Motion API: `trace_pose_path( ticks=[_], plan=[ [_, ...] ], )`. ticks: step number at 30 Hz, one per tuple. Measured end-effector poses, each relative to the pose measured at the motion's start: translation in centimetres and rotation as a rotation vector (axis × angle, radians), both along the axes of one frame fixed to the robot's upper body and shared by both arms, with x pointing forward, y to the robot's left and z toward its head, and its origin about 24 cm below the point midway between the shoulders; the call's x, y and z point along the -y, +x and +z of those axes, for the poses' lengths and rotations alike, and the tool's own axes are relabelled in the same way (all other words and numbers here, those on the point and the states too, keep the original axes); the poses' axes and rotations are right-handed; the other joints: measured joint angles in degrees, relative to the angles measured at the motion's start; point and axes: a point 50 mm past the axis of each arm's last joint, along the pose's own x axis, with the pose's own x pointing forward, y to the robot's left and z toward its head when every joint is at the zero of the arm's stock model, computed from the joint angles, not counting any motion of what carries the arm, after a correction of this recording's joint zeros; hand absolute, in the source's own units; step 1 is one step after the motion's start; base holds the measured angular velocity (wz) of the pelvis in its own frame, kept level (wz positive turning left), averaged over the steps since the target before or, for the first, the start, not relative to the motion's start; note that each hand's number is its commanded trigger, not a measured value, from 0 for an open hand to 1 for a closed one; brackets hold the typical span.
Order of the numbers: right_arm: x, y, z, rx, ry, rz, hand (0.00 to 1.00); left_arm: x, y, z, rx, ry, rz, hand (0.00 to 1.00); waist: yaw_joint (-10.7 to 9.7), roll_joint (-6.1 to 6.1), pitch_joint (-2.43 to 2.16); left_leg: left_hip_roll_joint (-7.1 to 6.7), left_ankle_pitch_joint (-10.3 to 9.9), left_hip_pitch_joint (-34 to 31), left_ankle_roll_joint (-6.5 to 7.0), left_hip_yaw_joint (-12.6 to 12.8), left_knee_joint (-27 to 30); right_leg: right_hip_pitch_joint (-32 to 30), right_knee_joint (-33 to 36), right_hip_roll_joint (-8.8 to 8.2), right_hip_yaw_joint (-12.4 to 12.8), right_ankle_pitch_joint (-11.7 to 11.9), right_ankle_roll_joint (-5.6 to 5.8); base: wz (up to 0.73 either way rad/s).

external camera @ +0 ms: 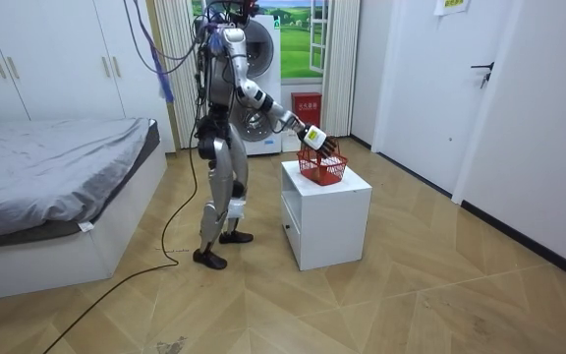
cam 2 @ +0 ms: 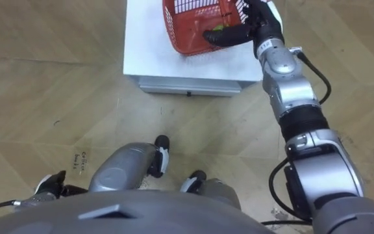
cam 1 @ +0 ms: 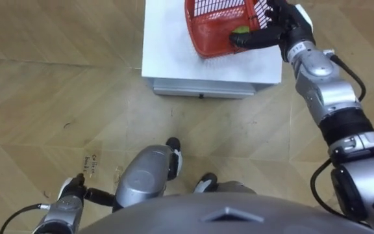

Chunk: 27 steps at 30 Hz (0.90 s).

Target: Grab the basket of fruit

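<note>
Black right hand [cam 1: 284, 23] was open at the right wall of the red basket [cam 1: 210, 40], thumb inside by a green fruit [cam 1: 240, 30]. Under it, the basket sat on a white cabinet [cam 1: 167, 55]. Left hand [cam 1: 69, 200] hung low.

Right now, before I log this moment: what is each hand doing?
Left hand: open, hanging at the robot's side, holding nothing.
Right hand: open at the red fruit basket's rim.
</note>
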Motion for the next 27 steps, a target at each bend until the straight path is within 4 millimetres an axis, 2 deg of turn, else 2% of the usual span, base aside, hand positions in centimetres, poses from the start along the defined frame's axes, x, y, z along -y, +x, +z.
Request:
trace_pose_path(
  ticks=[7, 9, 10, 11, 12, 19, 22, 25, 27],
  plan=[
    [0.2, -2.0, -0.1, 0.044, -0.004, -0.005, 0.00, -0.2, -0.3, 0.1, 0.002, 0.011, 0.007, 0.00, -2.31, 0.36, -0.38, 0.11, 0.00, 3.27, 0.00, 0.22, -0.36, 3.04, -0.14, 0.08, 0.14, 0.01, 0.02, -0.01],
    [0.4, -2.7, -0.2, 0.055, -0.007, -0.006, 0.00, -0.2, -0.6, 0.1, 0.003, 0.012, 0.006, 0.00, -2.52, 0.54, -0.79, 0.23, 0.01, 4.36, -0.01, 0.84, -0.88, 3.65, -0.15, 0.06, 0.68, 0.01, 0.02, -0.17],
    [0.4, -2.8, -0.2, 0.053, -0.008, -0.008, 0.00, -0.2, -0.7, 0.1, 0.001, 0.012, 0.007, 0.00, -2.59, 0.65, -0.80, 0.24, 0.01, 4.82, -0.01, 0.94, -1.00, 4.07, -0.23, 0.07, 0.82, 0.01, 0.02, -0.09],
    [0.5, -3.2, -0.5, 0.044, -0.012, -0.009, 0.00, -0.2, -0.9, 0.0, -0.003, 0.017, 0.010, 0.00, -3.18, 0.93, -1.21, 0.21, 0.01, 5.41, 0.00, 0.94, -1.30, 4.65, -0.23, 0.07, 1.03, 0.01, 0.02, 0.00],
    [0.5, -3.3, -0.6, 0.042, -0.018, -0.008, 0.00, -0.2, -1.3, 0.0, -0.009, 0.027, 0.014, 0.00, -3.71, 1.18, -1.32, 0.16, 0.07, 6.23, 0.10, 1.03, -1.58, 5.30, -0.19, 0.04, 1.31, 0.01, 0.03, -0.03],
    [0.6, -4.6, -0.4, 0.075, -0.048, -0.023, 0.00, 0.1, -3.2, -0.2, -0.050, 0.037, 0.030, 0.00, -5.41, 2.04, -1.35, 0.11, 0.27, 8.96, 0.24, 1.52, -2.23, 8.03, -1.20, 0.11, 1.47, 0.28, 0.47, -0.04],
    [0.9, -5.6, -1.2, 0.058, -0.049, -0.049, 0.00, 0.2, -3.9, -0.2, -0.061, 0.052, 0.041, 0.00, -5.94, 2.04, -1.40, -0.14, 0.95, 10.78, 0.22, 1.77, -4.02, 9.40, -2.78, 0.21, 1.75, 0.95, 0.72, -0.03],
    [1.4, -7.6, -2.7, 0.012, -0.054, -0.079, 0.00, 0.6, -4.4, -0.2, -0.050, 0.065, 0.059, 0.00, -6.03, 2.01, -1.55, -0.22, 1.33, 11.79, 0.10, 1.75, -5.16, 10.61, -4.48, 0.47, 1.51, 1.66, 0.75, 0.00],
    [1.8, -9.6, -4.5, -0.067, -0.078, -0.095, 0.00, 0.8, -4.9, -0.2, -0.055, 0.068, 0.071, 0.00, -6.33, 1.90, -1.61, -0.31, 1.40, 12.75, -0.01, 1.76, -5.84, 11.40, -5.28, 0.56, 1.50, 1.78, 0.73, 0.00]
  ],
)
